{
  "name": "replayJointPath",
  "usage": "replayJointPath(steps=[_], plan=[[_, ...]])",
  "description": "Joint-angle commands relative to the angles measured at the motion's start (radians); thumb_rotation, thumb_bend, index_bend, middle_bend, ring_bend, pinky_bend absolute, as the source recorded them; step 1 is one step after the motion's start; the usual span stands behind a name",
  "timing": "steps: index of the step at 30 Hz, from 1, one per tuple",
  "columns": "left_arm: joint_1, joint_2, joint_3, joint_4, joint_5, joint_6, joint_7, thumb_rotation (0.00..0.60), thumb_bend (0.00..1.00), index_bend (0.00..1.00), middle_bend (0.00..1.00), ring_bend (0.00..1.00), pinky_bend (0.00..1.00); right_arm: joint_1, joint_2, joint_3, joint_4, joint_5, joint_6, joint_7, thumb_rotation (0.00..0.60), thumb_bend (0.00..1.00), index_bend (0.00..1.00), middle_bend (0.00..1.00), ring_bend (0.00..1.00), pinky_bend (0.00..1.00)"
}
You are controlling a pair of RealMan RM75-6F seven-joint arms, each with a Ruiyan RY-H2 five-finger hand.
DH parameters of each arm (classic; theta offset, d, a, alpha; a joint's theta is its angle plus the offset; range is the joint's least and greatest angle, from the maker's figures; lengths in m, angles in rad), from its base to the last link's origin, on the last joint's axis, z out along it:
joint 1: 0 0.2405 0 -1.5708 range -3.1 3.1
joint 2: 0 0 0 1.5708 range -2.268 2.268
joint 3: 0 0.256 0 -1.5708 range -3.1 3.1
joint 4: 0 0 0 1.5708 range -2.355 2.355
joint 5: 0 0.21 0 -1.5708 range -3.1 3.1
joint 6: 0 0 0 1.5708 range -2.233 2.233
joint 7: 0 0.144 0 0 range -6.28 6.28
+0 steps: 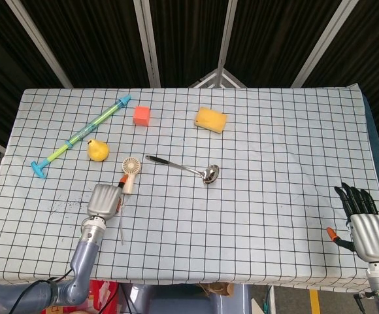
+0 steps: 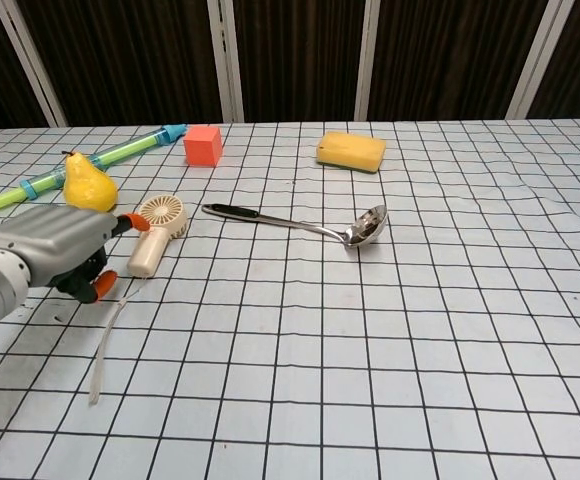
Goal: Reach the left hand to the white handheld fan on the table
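The white handheld fan [image 1: 130,173] lies flat left of the table's middle, round head away from me, handle toward me; the chest view shows the fan [image 2: 157,232] too. Its white strap [image 1: 121,226] trails toward the front edge. My left hand [image 1: 104,199] hovers just left of the handle's near end, back up, fingers bent down, holding nothing. An orange fingertip [image 2: 130,222] sits close beside the handle; I cannot tell if it touches. In the chest view the left hand [image 2: 52,247] is left of the fan. My right hand [image 1: 362,219] rests open at the front right corner.
A yellow pear [image 1: 97,150] and a blue-green syringe toy [image 1: 82,135] lie behind the left hand. A metal ladle [image 1: 184,169] lies right of the fan. A red cube [image 1: 142,116] and a yellow sponge [image 1: 211,120] sit further back.
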Motion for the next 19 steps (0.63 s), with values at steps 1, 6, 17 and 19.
replayJointPath(steps=[1,6,17,19], plan=[[0.021,0.052,-0.015,-0.069,0.056,0.048,-0.052,0.600,0.64,0.05,0.69,0.47,0.51,0.000,0.000,0.000,0.000,0.000,0.000,-0.001,0.600,0.28,0.06,0.00,0.00,0.00],[0.074,0.152,0.020,-0.174,0.130,0.104,-0.104,0.600,0.40,0.00,0.29,0.17,0.24,0.000,-0.001,0.000,0.000,0.000,0.001,-0.002,0.600,0.28,0.06,0.00,0.00,0.00],[0.267,0.367,0.210,-0.238,0.365,0.275,-0.263,0.600,0.17,0.00,0.00,0.00,0.00,-0.001,-0.005,0.002,-0.003,0.001,0.005,-0.021,0.600,0.28,0.06,0.00,0.00,0.00],[0.293,0.391,0.233,-0.236,0.397,0.298,-0.291,0.600,0.16,0.00,0.00,0.00,0.00,-0.002,-0.005,0.001,-0.004,0.001,0.006,-0.022,0.600,0.28,0.06,0.00,0.00,0.00]])
